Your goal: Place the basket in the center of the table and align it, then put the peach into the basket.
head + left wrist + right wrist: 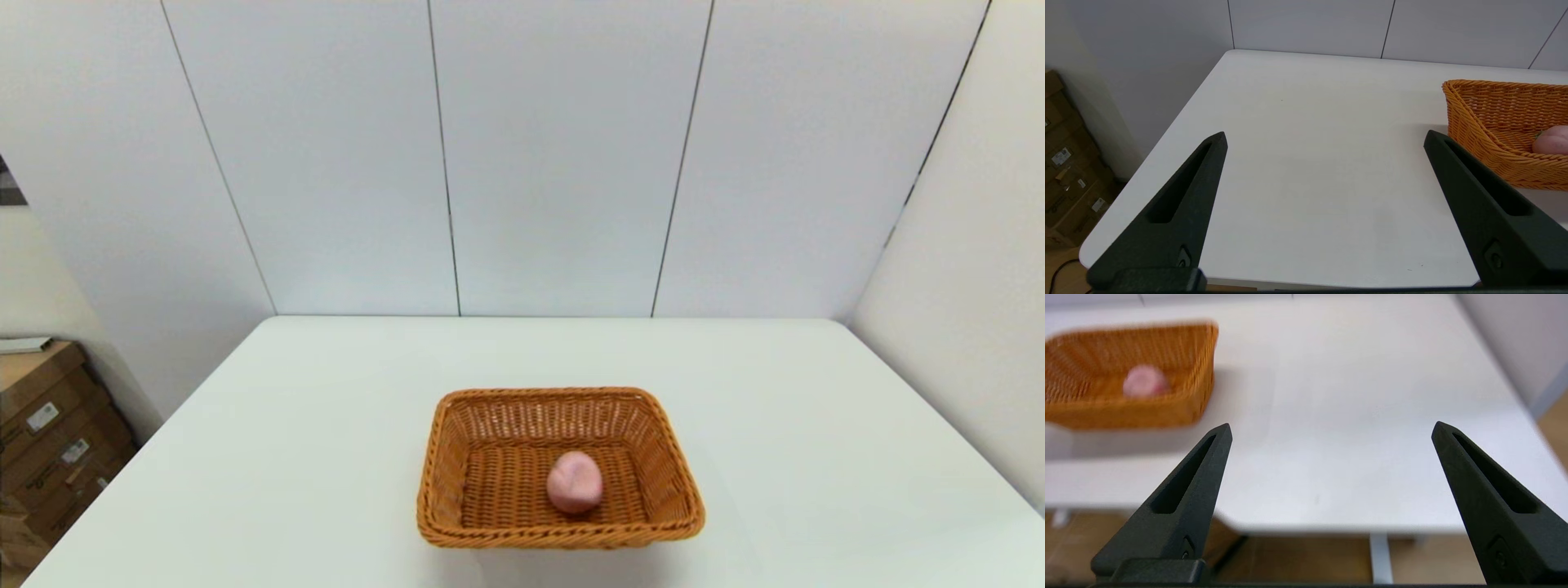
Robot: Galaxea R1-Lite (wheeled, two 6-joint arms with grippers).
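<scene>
Head view: white table [326, 457], panelled wall [563, 155]

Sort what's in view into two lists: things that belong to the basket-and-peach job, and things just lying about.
Part of the job:
basket, near the middle of the table
peach, lying inside the basket
left gripper and right gripper, both open, empty and pulled back from the basket

Just lying about:
cardboard boxes on the floor left of the table
</scene>
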